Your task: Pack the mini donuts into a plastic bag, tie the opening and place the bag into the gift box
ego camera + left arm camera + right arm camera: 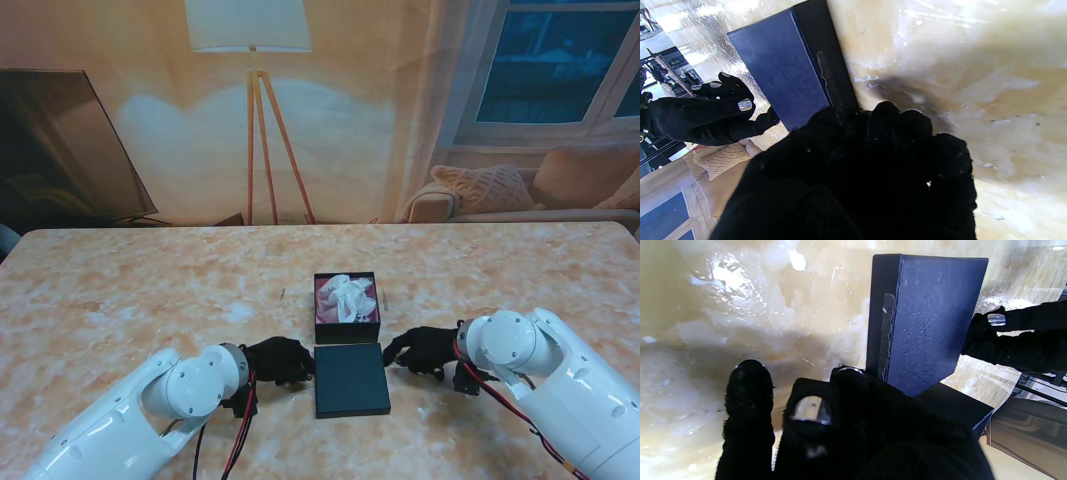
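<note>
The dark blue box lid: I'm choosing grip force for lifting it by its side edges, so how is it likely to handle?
The lid looks like rigid board with crisp corners, so probably stiff, not floppy. It lies flat and shallow, likely light, unlikely to tip or roll. Its side walls look thin for the left robot hand and right robot hand, so it might slip.

A marbled table [150,280] stands before a floor lamp [250,40] and cushioned sofa [560,195].
</note>
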`<control>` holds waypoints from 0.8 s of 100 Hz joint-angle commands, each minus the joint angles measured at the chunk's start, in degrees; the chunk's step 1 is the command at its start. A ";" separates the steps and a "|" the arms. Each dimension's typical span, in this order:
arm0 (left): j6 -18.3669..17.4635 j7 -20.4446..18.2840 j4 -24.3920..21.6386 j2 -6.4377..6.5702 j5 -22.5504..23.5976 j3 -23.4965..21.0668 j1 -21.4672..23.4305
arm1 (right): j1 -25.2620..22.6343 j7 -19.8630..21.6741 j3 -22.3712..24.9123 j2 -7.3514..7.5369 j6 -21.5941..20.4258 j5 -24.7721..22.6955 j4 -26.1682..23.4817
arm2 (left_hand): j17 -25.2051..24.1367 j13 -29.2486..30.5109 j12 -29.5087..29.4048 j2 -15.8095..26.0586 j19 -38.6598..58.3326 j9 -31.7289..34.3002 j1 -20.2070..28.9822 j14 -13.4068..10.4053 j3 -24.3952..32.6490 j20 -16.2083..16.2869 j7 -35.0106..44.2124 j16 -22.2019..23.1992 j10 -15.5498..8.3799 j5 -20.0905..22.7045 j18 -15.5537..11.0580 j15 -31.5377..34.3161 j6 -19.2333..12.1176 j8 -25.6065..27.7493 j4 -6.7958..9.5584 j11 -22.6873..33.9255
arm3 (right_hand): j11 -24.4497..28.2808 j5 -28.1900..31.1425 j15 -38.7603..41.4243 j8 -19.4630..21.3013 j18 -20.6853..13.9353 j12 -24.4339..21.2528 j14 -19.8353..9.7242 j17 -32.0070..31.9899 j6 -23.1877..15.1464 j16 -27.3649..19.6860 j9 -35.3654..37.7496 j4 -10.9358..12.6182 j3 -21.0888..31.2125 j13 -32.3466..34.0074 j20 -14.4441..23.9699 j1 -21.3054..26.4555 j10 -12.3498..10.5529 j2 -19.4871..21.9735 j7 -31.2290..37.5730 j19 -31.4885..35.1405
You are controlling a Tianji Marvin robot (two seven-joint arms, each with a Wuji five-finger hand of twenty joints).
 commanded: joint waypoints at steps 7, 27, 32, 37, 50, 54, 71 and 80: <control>0.35 -0.94 0.00 -0.53 -0.40 0.58 -0.21 | -0.28 0.80 -0.43 -0.48 -0.11 0.26 -0.10 | -1.34 -0.47 0.01 1.41 -0.79 -1.16 -0.25 2.13 0.57 0.56 -1.02 -1.05 -0.89 -1.72 -0.76 -0.81 -1.81 -1.00 1.44 -0.20 | 0.49 -1.16 0.06 -1.31 0.40 0.95 -1.34 -0.17 -4.44 2.03 -0.52 -0.71 0.06 -0.22 1.31 3.09 -0.86 2.17 -0.26 -0.02; 0.54 -0.92 -0.02 -0.55 -0.40 0.51 -0.26 | -0.21 0.54 -0.50 -0.58 -0.12 0.63 -0.03 | -1.36 -0.43 -0.04 1.47 -0.87 -0.98 -0.13 2.32 0.58 0.52 -0.98 -1.10 -0.84 -1.66 -0.66 -1.02 -1.81 -1.01 1.47 -0.34 | 0.54 -0.90 0.14 -1.49 0.42 1.12 -1.33 -0.06 -4.48 2.09 -0.33 -0.57 0.47 -0.05 1.41 2.81 -0.96 2.01 -0.20 -0.03; 0.48 -0.91 -0.05 -0.56 -0.49 0.51 -0.27 | -0.26 0.40 -0.39 -0.63 -0.53 0.78 0.02 | -1.34 -0.38 -0.01 1.46 -0.87 -1.00 -0.08 2.26 0.57 0.52 -0.95 -1.10 -0.86 -1.59 -0.64 -1.05 -1.86 -1.00 1.46 -0.37 | 0.56 -0.85 0.18 -1.50 0.38 1.16 -1.36 -0.01 -4.68 2.11 -0.27 -0.56 0.56 -0.01 1.43 2.74 -1.11 1.98 -0.14 -0.03; 0.33 -0.84 -0.09 -0.59 -0.59 0.50 -0.25 | -0.30 0.27 -0.28 -0.68 -0.87 1.01 0.06 | -1.34 -0.38 0.03 1.42 -0.88 -0.89 0.04 2.24 0.56 0.51 -0.89 -1.11 -0.93 -1.49 -0.64 -1.08 -1.97 -0.99 1.45 -0.36 | 0.58 -0.84 0.22 -1.51 0.36 1.19 -1.30 0.01 -4.73 2.13 -0.24 -0.55 0.66 0.02 1.44 2.68 -1.04 1.95 -0.08 -0.03; 0.01 -0.64 -0.15 -0.64 -0.77 0.50 -0.17 | -0.38 0.05 -0.13 -0.77 -1.45 1.45 0.25 | -1.37 -0.39 0.07 1.45 -0.91 -0.87 0.17 2.30 0.55 0.49 -0.89 -1.13 -0.94 -1.56 -0.57 -1.19 -1.98 -0.99 1.41 -0.51 | 0.58 -0.69 0.27 -1.46 0.35 1.23 -1.15 0.02 -5.40 2.17 -0.09 -0.55 0.86 0.02 1.47 2.55 -1.02 1.86 0.24 -0.04; -0.05 -0.62 -0.18 -0.65 -0.80 0.48 -0.13 | -0.45 -0.08 -0.04 -0.80 -1.66 1.52 0.30 | -1.37 -0.40 0.08 1.34 -0.91 -0.81 0.26 2.32 0.56 0.49 -0.80 -1.13 -0.96 -1.41 -0.57 -1.21 -2.00 -0.94 1.41 -0.53 | 0.58 -0.66 0.30 -1.45 0.35 1.25 -1.10 0.02 -5.41 2.18 -0.06 -0.55 0.93 0.03 1.47 2.54 -1.07 1.82 0.34 -0.04; -0.62 -0.55 -0.55 -0.61 -0.73 -0.01 0.37 | -0.81 -0.24 0.41 -0.85 -2.52 1.91 0.29 | -1.39 -0.32 0.00 1.31 -0.94 -0.53 0.33 2.46 0.54 0.47 -0.53 -1.19 -1.06 -1.28 -0.54 -1.39 -2.14 -0.60 1.39 -0.74 | 0.60 -0.56 0.41 -1.44 0.42 1.33 -0.98 0.00 -5.62 2.24 0.17 -0.52 1.33 0.14 1.49 2.29 -1.14 1.68 0.72 -0.08; -1.09 -0.49 -1.00 -0.57 -0.60 -0.41 0.81 | -1.10 -0.08 0.68 -0.78 -2.84 1.80 0.01 | -1.39 -0.28 -0.02 1.36 -0.94 -0.53 0.36 2.44 0.55 0.47 -0.49 -1.23 -0.94 -1.33 -0.54 -1.47 -2.01 -0.48 1.39 -0.82 | 0.60 -0.38 0.41 -1.45 0.42 1.35 -1.00 0.00 -5.65 2.24 0.25 -0.52 1.49 0.18 1.50 2.14 -1.12 1.62 0.90 -0.08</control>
